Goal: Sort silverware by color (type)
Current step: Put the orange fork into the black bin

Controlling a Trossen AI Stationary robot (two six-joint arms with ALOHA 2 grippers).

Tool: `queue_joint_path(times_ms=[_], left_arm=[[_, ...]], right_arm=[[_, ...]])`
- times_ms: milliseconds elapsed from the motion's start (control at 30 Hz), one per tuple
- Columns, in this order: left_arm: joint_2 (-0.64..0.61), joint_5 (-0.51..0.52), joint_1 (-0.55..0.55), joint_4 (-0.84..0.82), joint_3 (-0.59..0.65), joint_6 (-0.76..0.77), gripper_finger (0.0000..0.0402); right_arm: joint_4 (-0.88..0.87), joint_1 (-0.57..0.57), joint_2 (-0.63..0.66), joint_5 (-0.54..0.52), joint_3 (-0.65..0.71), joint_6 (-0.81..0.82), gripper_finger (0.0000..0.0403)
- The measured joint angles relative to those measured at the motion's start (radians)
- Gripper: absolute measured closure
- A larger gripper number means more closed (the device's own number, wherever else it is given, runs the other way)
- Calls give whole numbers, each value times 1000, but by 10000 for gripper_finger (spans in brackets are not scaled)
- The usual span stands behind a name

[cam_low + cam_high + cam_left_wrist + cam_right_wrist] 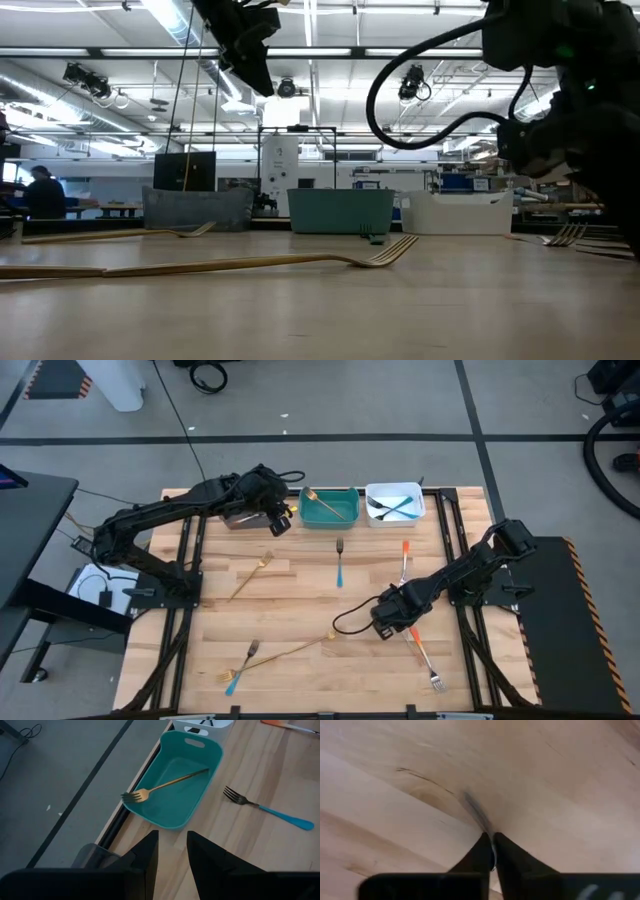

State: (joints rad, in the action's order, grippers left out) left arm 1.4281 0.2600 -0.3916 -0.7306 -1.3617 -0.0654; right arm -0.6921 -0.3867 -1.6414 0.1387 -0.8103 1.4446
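Silverware lies scattered across the worktop. Our right claw sits low at the lower right of the high view, pinched shut on the thin metal neck of an orange-handled fork. Our left claw hovers at the upper left beside the teal bin, fingers slightly parted and empty. One gold fork rests inside that bin, and a blue-handled fork lies just below it.
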Motion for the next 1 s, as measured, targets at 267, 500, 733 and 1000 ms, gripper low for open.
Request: queue_joint_path(times_ms=[267,500,733,1000], left_arm=[[0,0,0,35,0,0,290],[0,-3,0,189,0,10,290],[0,-87,-5,337,0,118,290],[8,-389,-4,476,-1,263,290]], right_arm=[[-65,82,87,-89,-26,-147,395],[-59,324,259,-299,-24,-434,394],[469,621,454,-320,-24,-947,394],[1114,848,479,34,-26,-1109,395]])
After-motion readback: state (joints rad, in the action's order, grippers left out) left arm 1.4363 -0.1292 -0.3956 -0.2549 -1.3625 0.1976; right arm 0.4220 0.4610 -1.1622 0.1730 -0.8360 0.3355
